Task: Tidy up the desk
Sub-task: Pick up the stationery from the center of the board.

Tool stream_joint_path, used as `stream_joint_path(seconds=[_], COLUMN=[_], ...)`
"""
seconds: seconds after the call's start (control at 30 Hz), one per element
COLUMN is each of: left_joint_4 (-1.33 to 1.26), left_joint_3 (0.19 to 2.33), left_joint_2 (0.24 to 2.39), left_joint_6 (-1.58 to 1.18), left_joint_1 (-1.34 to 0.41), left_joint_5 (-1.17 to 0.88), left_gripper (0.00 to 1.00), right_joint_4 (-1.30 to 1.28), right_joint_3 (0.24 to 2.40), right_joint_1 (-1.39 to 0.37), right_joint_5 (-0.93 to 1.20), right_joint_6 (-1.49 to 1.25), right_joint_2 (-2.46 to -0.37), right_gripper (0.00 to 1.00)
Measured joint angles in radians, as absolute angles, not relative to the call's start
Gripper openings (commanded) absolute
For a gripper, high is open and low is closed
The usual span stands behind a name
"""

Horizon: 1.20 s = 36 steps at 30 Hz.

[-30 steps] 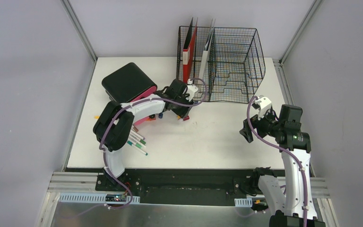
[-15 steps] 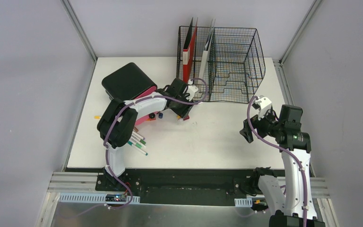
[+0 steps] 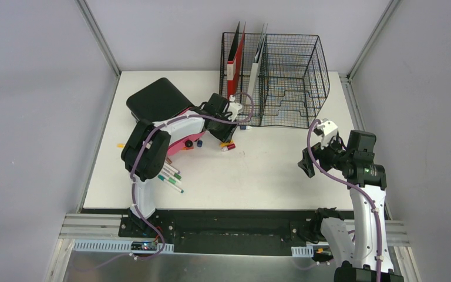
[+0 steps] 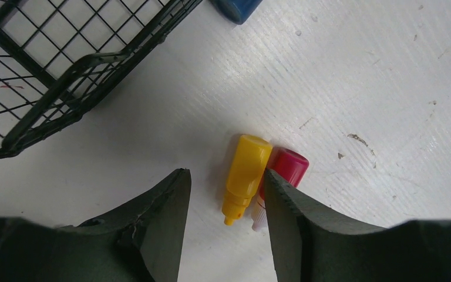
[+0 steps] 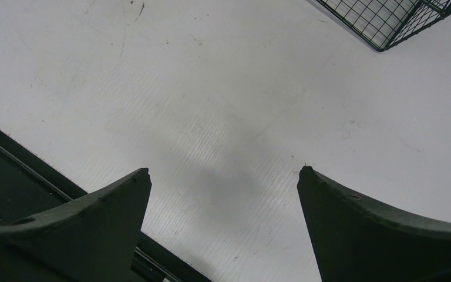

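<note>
The desk point(image 3: 270, 170) is a white tabletop. My left gripper point(image 3: 225, 135) is open and low over the desk by the near left corner of the black wire rack point(image 3: 288, 76). In the left wrist view my left gripper point(image 4: 226, 176) has a yellow marker cap point(image 4: 245, 176) lying on the desk between its fingertips. A red cap point(image 4: 286, 166) lies beside it against the right finger. Both caps show in the top view point(image 3: 228, 147). My right gripper point(image 3: 305, 165) is open and empty above bare desk at the right, as the right wrist view point(image 5: 223, 171) also shows.
A black and pink pencil case point(image 3: 158, 103) lies at the back left. Several markers point(image 3: 170, 176) lie near the left arm's elbow. Small loose caps point(image 3: 198, 143) lie by the case. The rack holds a red folder point(image 3: 235, 59). A blue cap point(image 4: 238, 7) lies by the rack.
My left gripper has drawn back a little toward the far left. The yellow and red caps now lie uncovered on the desk. The right arm has not moved.
</note>
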<state>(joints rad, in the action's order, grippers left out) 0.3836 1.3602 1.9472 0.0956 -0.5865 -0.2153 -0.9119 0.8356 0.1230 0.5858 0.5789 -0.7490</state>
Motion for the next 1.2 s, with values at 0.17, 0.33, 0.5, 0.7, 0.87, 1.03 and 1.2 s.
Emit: stream_joint_path(seconds=[0.17, 0.33, 0.5, 0.7, 0.87, 1.03, 1.2], left_joint_4=[0.387, 0.394, 0.394, 0.396, 0.378, 0.371, 0.353], left_joint_3=[1.364, 1.372, 1.373, 1.374, 1.348, 1.25, 1.172], left_joint_2=[1.983, 1.994, 1.996, 1.998, 1.977, 1.869, 1.696], left_joint_6=[0.095, 0.093, 0.089, 0.068, 0.046, 0.023, -0.004], left_joint_1=[-0.588, -0.588, -0.588, -0.588, -0.591, -0.61, -0.619], left_joint_5=[-0.218, -0.219, -0.215, -0.189, -0.18, -0.144, -0.124], left_gripper=[0.49, 0.48, 0.33, 0.03, 0.0, 0.0, 0.0], right_joint_4=[-0.912, -0.913, -0.914, -0.914, -0.918, -0.918, -0.919], right_joint_3=[0.836, 0.836, 0.836, 0.836, 0.836, 0.836, 0.836], right_joint_1=[0.123, 0.124, 0.126, 0.126, 0.126, 0.127, 0.128], right_joint_5=[0.589, 0.589, 0.589, 0.59, 0.592, 0.592, 0.592], right_joint_6=[0.579, 0.579, 0.58, 0.582, 0.582, 0.583, 0.583], right_joint_2=[-0.749, -0.749, -0.749, -0.748, -0.744, -0.741, -0.741], right_gripper=[0.99, 0.99, 0.99, 0.99, 0.99, 0.99, 0.99])
